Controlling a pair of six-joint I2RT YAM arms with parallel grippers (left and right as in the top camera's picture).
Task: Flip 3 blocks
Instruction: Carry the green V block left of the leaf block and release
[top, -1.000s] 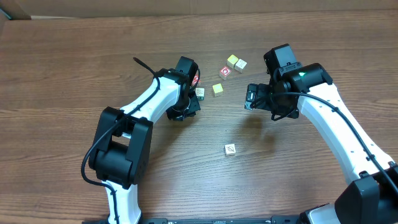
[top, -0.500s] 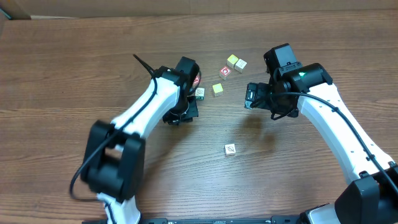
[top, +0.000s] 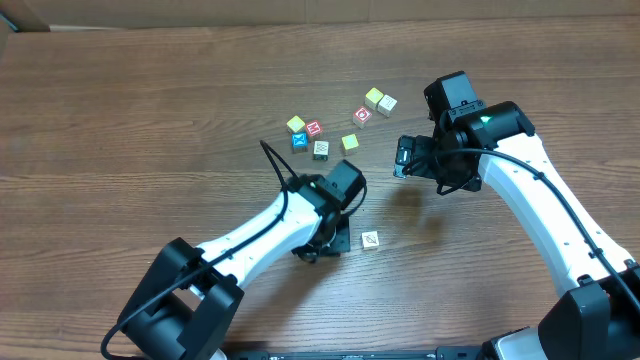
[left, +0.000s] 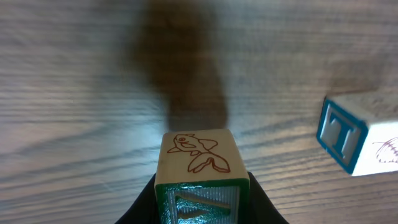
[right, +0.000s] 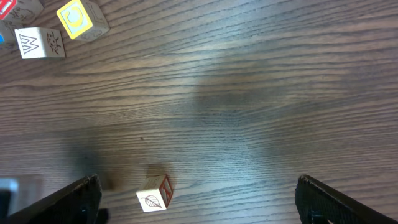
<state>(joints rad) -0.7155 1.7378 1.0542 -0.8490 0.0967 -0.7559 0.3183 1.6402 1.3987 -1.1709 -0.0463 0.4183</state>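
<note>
My left gripper (left: 200, 202) is shut on a block (left: 199, 158) with a cream face bearing a red-brown fish and a green letter face towards the camera. In the overhead view this gripper (top: 330, 238) hangs over the middle of the table, just left of a lone cream block (top: 370, 240). The left wrist view shows a block (left: 354, 134) with a blue letter face lying to the right. My right gripper (top: 404, 156) is open and holds nothing. Far below its wide-apart fingers lies the lone block (right: 154, 192), showing a leaf drawing.
A cluster of small cubes lies at the back: yellow (top: 296, 124), red (top: 314, 128), blue (top: 300, 141), cream (top: 320, 149), yellow-green (top: 350, 142), red (top: 362, 116) and a pair (top: 379, 100). The table's far edge (top: 300, 24) runs behind them.
My left arm has swung from the cluster at the back to the middle of the table, uncovering several cubes there. The right arm has not moved.
</note>
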